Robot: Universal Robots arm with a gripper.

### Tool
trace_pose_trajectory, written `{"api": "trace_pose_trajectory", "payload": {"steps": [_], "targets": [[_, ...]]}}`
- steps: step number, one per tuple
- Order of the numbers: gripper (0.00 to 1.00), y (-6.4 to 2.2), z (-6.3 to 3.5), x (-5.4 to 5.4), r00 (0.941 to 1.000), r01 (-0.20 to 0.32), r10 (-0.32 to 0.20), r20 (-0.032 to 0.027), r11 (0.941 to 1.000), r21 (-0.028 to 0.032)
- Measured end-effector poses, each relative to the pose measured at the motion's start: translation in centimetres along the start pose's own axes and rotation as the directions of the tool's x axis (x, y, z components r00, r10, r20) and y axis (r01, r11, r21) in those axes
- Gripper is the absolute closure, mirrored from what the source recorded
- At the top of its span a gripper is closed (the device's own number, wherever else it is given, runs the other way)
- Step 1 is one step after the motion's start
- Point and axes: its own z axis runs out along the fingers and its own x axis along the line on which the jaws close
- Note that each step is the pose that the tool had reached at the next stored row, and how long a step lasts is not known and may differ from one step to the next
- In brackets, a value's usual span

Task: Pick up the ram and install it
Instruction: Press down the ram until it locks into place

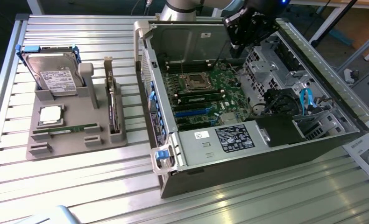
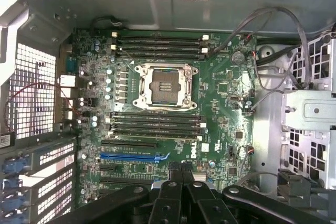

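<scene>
The gripper [image 1: 237, 46] hangs over the far end of the open computer case [image 1: 334, 105], fingers pressed together and nothing between them. In the wrist view those closed fingers [image 2: 181, 192] sit above the motherboard [image 2: 226, 129], just by the blue slot [image 2: 134, 157]. The CPU socket [image 2: 160, 85] lies bare in the middle of the board, with a bank of dark memory slots [image 2: 157, 45] on one side of it and another bank [image 2: 155, 124] on the other.

Over on the exterior view's left, well apart from the case, the grey holder tray [image 1: 78, 140] sits on the slatted tabletop [image 1: 247, 196]. The ram [image 1: 66, 129] stands on its long edge in slots at the near part of that tray, a thin green stick. Just beyond it rests the square silver CPU chip [image 1: 51, 114], and at the far end stands the hard drive [image 1: 52, 74] in its blue-edged frame. A dark expansion card [image 1: 111, 105] stands on edge along the tray's right side, nearest the case.
</scene>
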Motion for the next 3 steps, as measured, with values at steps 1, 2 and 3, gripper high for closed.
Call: {"api": "trace_pose_trajectory", "payload": {"steps": [1,2,3], "targets": [[0.90,0.00,0.00,0.00,1.0000,0.000,0.000,0.0000,1.0000,0.0000],[0.90,0.00,0.00,0.00,1.0000,0.000,0.000,0.0000,1.0000,0.0000],[0.90,0.00,0.00,0.00,1.0000,0.000,0.000,0.0000,1.0000,0.0000]]}}
